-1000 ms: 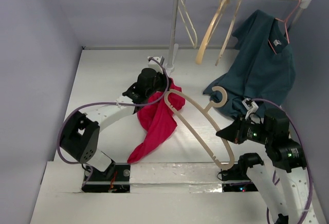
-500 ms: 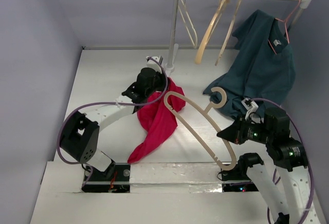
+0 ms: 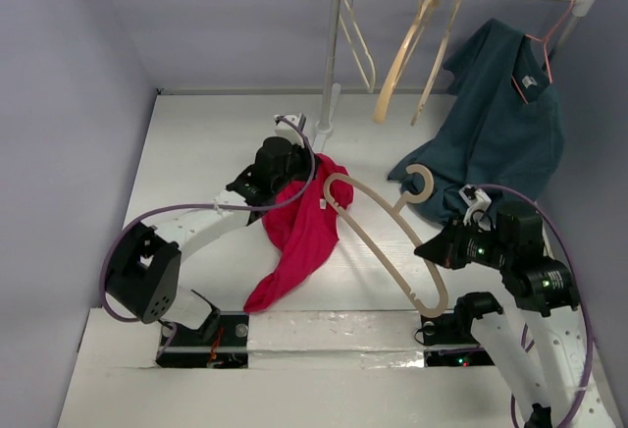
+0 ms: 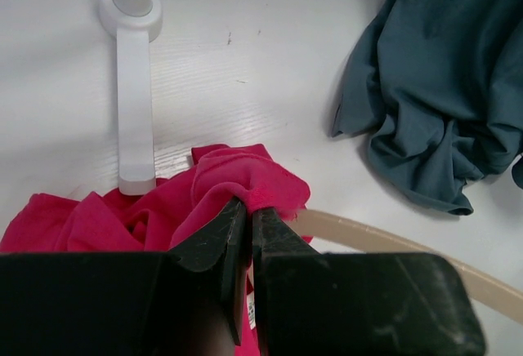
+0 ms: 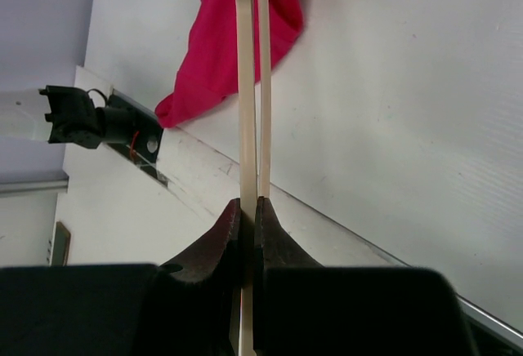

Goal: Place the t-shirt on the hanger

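The crimson t-shirt [image 3: 299,232] hangs bunched from my left gripper [image 3: 306,175], and its lower end trails on the table towards the near edge. In the left wrist view my left gripper [image 4: 249,206] is shut on a fold of the t-shirt [image 4: 245,176], close to the shirt's small white label. The tan wooden hanger [image 3: 394,209] is held slantwise above the table, and one shoulder end is next to the raised cloth. My right gripper [image 3: 425,249] is shut on the hanger; in the right wrist view its jaws [image 5: 249,206] pinch the hanger [image 5: 245,86], with the t-shirt [image 5: 237,37] beyond.
A white clothes rack [image 3: 329,65] stands at the back. Its rail carries a thin white hanger [image 3: 359,40], two tan wooden hangers [image 3: 404,55] and a dark teal shirt [image 3: 496,133] on a pink hanger. The rack's foot [image 4: 135,111] lies just beyond the t-shirt.
My left gripper has shifted slightly left and towards me with the t-shirt. The hanger's far shoulder end has moved a little right and up, close to the held cloth.
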{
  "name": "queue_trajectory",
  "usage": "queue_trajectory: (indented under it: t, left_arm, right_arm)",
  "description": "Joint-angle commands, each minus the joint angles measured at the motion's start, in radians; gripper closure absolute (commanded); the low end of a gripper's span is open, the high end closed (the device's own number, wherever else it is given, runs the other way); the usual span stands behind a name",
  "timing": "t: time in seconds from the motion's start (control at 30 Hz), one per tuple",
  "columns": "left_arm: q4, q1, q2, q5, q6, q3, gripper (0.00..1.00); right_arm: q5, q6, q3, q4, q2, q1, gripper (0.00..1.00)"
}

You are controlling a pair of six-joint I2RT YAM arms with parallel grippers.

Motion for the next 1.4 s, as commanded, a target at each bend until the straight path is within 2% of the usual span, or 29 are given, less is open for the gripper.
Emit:
queue_trajectory:
  t: [0.0,0.07,0.23,0.37,0.5,0.53,0.63,0.73,0.93,1.1,1.27,1.37]
  left_arm:
    - [0.028,-0.009,-0.068,0.002,-0.006,-0.014,1.0]
    - [0.019,-0.046,-0.09,0.004,-0.011,-0.012,1.0]
    - [-0.023,-0.101,-0.142,0.033,-0.04,-0.018,1.0]
    - [-0.026,-0.115,-0.185,0.055,-0.072,-0.041,1.0]
    - [-0.04,-0.115,-0.173,0.033,-0.069,-0.029,1.0]
    - [-0.053,-0.115,-0.171,0.019,-0.066,-0.012,1.0]
    - [-0.077,-0.115,-0.185,-0.03,-0.059,0.006,1.0]
    - [-0.119,-0.115,-0.213,-0.065,-0.046,0.018,1.0]
    - [-0.169,-0.095,-0.308,-0.087,-0.048,-0.011,1.0]
    - [-0.227,-0.095,-0.409,-0.086,-0.072,-0.005,1.0]
    - [-0.397,-0.095,-0.478,-0.134,-0.036,0.136,1.0]
    - [-0.469,-0.095,-0.506,-0.143,-0.026,0.233,1.0]
  right_arm:
    - [0.027,0.002,-0.015,0.134,-0.026,0.005,1.0]
    - [-0.005,0.043,-0.026,0.212,-0.033,0.005,1.0]
    - [0.017,0.047,-0.05,0.266,-0.002,0.014,1.0]
    - [0.076,0.074,-0.075,0.349,0.041,0.115,1.0]
    - [0.311,0.143,-0.064,0.449,0.142,0.455,1.0]
    - [0.49,0.163,-0.049,0.459,0.167,0.643,1.0]
    - [0.757,0.18,0.003,0.484,0.254,0.866,1.0]
    - [0.827,0.183,-0.004,0.544,0.271,0.908,1.0]
    - [0.863,0.171,-0.059,0.639,0.191,0.918,1.0]
    - [0.907,0.133,-0.083,0.87,0.317,0.953,1.0]
    - [1.167,-0.031,0.015,1.129,0.434,1.069,1.0]
    - [1.313,-0.073,0.057,1.199,0.549,1.08,1.0]
